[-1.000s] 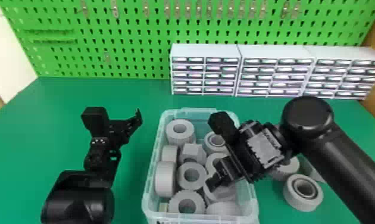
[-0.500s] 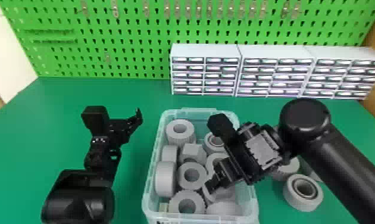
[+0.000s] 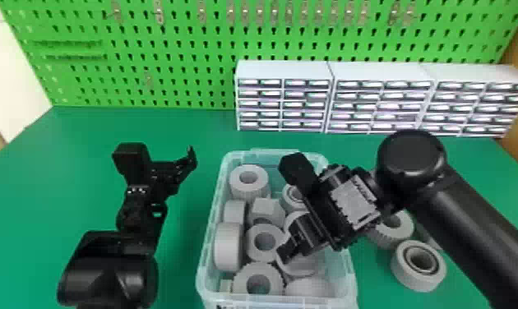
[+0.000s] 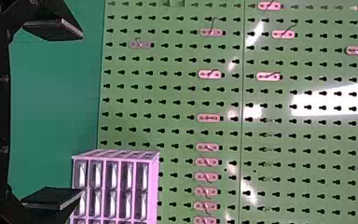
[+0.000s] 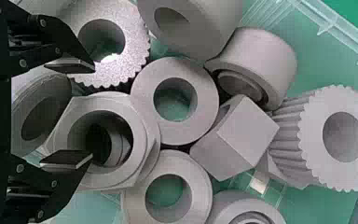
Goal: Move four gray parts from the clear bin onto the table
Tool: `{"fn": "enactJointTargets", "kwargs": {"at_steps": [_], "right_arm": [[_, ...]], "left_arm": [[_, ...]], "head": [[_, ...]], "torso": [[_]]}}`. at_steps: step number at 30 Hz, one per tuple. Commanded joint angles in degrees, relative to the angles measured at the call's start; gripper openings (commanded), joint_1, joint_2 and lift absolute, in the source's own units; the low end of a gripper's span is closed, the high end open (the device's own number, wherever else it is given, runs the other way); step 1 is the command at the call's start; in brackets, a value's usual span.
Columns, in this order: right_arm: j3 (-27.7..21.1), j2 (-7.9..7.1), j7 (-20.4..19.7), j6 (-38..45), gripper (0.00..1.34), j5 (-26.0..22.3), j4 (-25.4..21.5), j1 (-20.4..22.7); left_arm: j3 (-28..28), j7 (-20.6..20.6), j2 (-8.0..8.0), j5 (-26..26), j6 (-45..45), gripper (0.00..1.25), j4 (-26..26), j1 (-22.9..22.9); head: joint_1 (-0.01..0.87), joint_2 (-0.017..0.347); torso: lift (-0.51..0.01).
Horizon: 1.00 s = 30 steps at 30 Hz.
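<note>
Right end effector: You have it over the bin, fingers spread, nothing gripped.
Nut: Your nearest gray part is this one, beneath the gap between the fingers; you cannot tell whether either finger touches it. It looks the likely next pick, but the fingers would need to clear its crowded neighbors.
Washer and block: Just beyond the nut, you see the washer, then the block, both loose among the other parts.
Bin: Its clear walls surround the area below your right end effector; well over four gray parts lie inside, so supply is no limit.
Tabletop parts: To the right of that end effector, outside the bin, you have a ribbed part and a ring on the tabletop. A third piece is partly hidden by the arm.
Done and left: If all three came from the bin, you have one more to move. You cannot confirm where they came from, nor rule out others under the arm.
Left end effector: Farther out, left of the bin, yours is parked above the tabletop with its fingers apart and empty.
</note>
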Motion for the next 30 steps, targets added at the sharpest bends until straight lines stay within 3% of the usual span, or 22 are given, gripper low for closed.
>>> {"fn": "enactJointTargets", "kwargs": {"at_steps": [1, 15, 30], "right_arm": [[0.73, 0.13, -0.01, -0.13, 0.77, -0.21, 0.52, -0.37], [0.38, 0.48, -0.01, -0.13, 0.77, 0.06, 0.87, -2.21], [0.82, 2.06, -0.01, -2.07, 0.77, 2.17, 2.36, -4.15]], "left_arm": [[0.0, 0.0, 0.23, -0.01, 0.0, 1.15, 0.0, -0.22], [-0.7, 0.0, 1.54, 0.69, 0.09, 1.15, 0.0, -0.66], [-1.93, 1.23, 2.07, 1.13, 0.09, 1.15, 0.0, -1.45]], "head": [[0.693, 0.072], [0.693, 0.072], [0.693, 0.072]], "torso": [[-0.052], [-0.052], [-0.052]]}}
